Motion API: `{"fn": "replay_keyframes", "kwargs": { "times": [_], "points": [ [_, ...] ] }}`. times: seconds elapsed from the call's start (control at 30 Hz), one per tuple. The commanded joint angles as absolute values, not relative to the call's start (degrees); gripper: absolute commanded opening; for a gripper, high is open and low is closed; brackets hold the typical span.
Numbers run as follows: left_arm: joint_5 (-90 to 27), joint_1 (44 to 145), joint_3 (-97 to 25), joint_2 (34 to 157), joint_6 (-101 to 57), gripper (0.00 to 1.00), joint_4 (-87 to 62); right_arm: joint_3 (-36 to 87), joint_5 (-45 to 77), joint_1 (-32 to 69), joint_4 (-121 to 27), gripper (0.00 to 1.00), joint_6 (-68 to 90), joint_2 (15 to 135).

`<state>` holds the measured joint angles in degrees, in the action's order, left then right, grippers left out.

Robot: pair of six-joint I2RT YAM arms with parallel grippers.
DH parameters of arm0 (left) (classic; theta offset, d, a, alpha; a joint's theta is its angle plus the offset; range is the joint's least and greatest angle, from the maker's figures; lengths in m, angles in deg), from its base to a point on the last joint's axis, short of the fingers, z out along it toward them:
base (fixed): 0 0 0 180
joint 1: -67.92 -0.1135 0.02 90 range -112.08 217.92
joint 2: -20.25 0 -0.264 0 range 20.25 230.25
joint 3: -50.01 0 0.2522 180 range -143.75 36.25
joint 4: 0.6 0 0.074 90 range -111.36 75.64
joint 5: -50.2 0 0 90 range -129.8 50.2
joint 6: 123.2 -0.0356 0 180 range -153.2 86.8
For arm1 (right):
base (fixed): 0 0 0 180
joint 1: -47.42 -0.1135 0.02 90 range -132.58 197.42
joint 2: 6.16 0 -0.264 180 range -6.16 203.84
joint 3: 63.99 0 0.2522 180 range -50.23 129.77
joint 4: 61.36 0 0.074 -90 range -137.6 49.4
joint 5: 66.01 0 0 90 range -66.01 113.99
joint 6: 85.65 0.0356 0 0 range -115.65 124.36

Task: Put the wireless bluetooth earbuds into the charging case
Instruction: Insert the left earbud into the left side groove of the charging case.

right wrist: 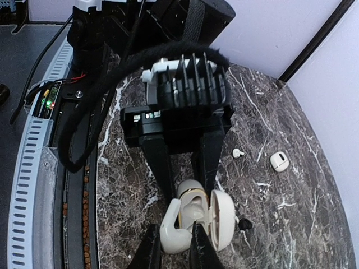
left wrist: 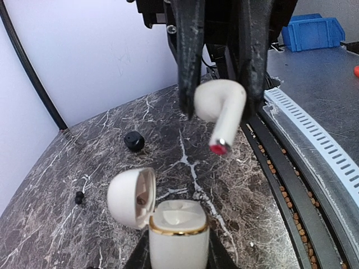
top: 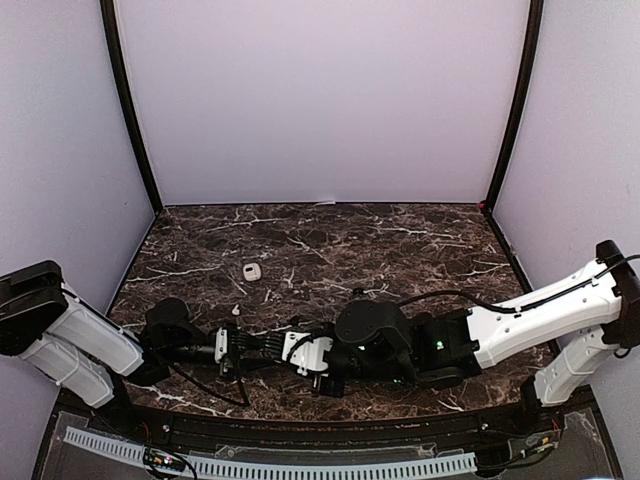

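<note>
At the near edge of the marble table (top: 420, 240), my right claw (right wrist: 174, 241) pinched a white earbud (left wrist: 223, 112) by its head. The stem aimed left toward the open charging case (left wrist: 178, 235), clamped in my left claw (right wrist: 189, 188). The stem tip hung just right of the mouth and slightly nearside, not touching. The lid (left wrist: 129, 196) stood open on the far side.

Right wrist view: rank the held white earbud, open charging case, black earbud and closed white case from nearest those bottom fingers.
1. Held white earbud, between them.
2. Open charging case, just ahead.
3. Black earbud, on the table, right.
4. Closed white case, farthest, upper right.
</note>
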<state>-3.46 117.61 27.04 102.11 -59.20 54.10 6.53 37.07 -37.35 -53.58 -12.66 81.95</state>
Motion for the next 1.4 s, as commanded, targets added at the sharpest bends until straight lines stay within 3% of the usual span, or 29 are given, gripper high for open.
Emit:
{"fn": "replay_keyframes", "kwargs": {
  "times": [0.0, 0.6, 1.37],
  "points": [
    [-5.07, 118.14, 27.59, 100.75, -60.78, 0.11, 54.71, 7.48, 36.05, -37.92, -50.45, 0.00, -5.30, 83.40],
    [-6.86, 119.16, 28.21, 100.05, -63.60, 0.10, 54.01, 9.10, 41.51, -37.16, -50.88, 0.00, -1.75, 86.06],
    [-8.21, 119.69, 28.27, 99.63, -64.39, 0.10, 53.59, 8.84, 33.13, -32.86, -52.12, 0.00, 4.54, 84.52]
  ]
}}
